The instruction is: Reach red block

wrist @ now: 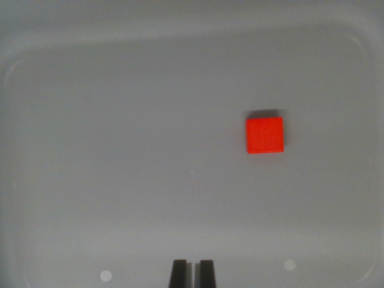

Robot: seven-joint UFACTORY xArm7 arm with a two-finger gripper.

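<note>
A small red block (pixel 264 135) lies flat on the floor of a grey tray (pixel 120 150), right of centre in the wrist view. My gripper (pixel 192 273) shows at the bottom edge as two dark fingertips pressed close together with only a thin slit between them, holding nothing. The block is well above and to the right of the fingertips, apart from them.
The tray's rounded rim (pixel 366 54) runs along the top and both sides of the view. Two small pale spots (pixel 106 276) mark the tray floor near the bottom edge.
</note>
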